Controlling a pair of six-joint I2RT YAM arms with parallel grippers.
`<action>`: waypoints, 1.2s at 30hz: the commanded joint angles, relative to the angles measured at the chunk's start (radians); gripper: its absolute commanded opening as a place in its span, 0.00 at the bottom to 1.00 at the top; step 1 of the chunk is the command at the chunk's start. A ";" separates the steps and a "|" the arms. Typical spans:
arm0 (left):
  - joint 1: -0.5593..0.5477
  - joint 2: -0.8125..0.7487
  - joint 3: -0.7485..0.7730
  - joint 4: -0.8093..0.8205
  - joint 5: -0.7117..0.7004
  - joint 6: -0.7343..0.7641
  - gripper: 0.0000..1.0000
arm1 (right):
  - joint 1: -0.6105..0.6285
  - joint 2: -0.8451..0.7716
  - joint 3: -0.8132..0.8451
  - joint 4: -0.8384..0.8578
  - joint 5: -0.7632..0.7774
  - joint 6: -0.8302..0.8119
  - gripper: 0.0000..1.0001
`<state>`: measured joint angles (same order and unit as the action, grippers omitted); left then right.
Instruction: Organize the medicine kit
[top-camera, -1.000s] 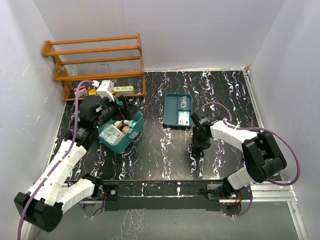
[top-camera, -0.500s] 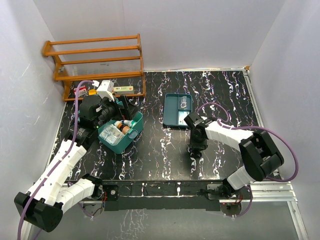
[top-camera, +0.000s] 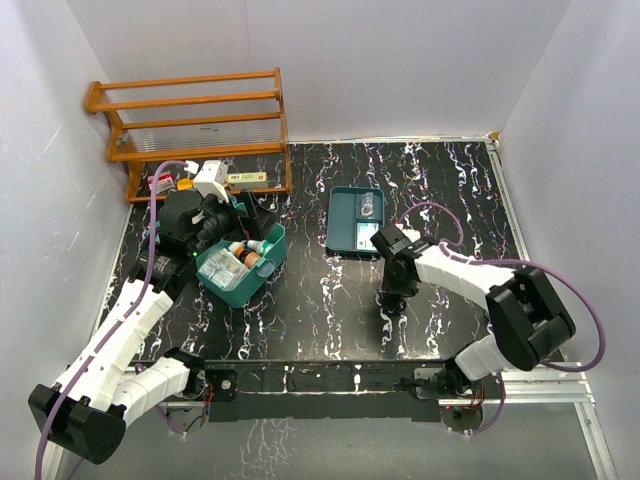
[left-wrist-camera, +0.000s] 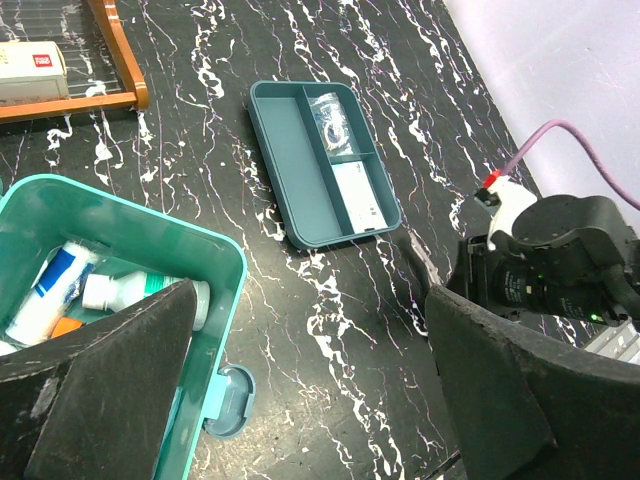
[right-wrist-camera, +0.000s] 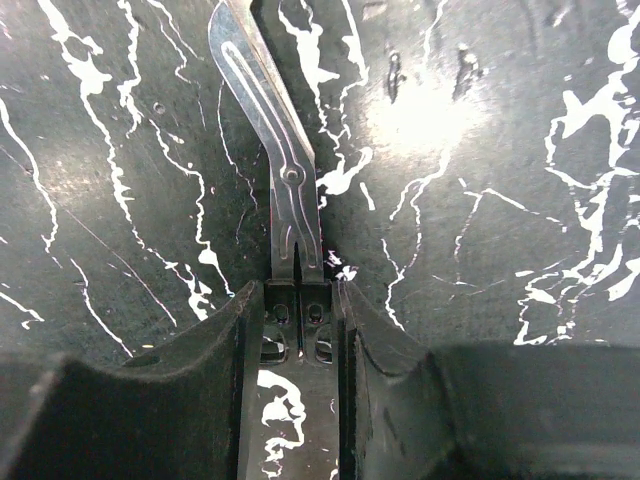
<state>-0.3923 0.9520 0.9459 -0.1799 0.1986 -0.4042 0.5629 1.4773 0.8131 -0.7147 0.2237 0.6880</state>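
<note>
The medicine kit (top-camera: 262, 281) is a teal-green case, lying open at the left of the table with bottles and a tube inside. My left gripper (top-camera: 222, 232) hangs open over its back rim, with nothing between its wide fingers (left-wrist-camera: 310, 345). At the centre right, my right gripper (top-camera: 391, 303) points down at the tabletop. In the right wrist view its jaws (right-wrist-camera: 298, 312) are shut on the handle end of metal bandage scissors (right-wrist-camera: 288, 175). The scissors lie flat on the marble, and their bent blade points away from the fingers.
A darker teal divided tray (top-camera: 345, 225) holding small packets lies just behind the right gripper. A wooden slatted rack (top-camera: 195, 130) stands at the back left, with a white box (left-wrist-camera: 30, 70) on its lowest shelf. The right arm's body (left-wrist-camera: 560, 250) shows in the left wrist view.
The right gripper has shifted slightly left and its jaws have narrowed onto the scissors' handle. The left arm has not moved.
</note>
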 joint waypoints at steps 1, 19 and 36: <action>-0.004 -0.018 0.003 0.016 0.007 0.007 0.96 | 0.006 -0.106 -0.001 0.068 0.080 0.022 0.13; -0.003 -0.043 0.017 -0.018 -0.014 0.020 0.96 | 0.007 -0.093 0.148 0.248 0.022 0.067 0.14; -0.004 -0.064 0.029 -0.067 -0.049 0.025 0.96 | 0.027 0.378 0.565 0.330 0.057 0.058 0.14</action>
<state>-0.3923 0.9161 0.9459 -0.2413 0.1638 -0.3855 0.5888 1.8023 1.2964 -0.4290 0.2413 0.7437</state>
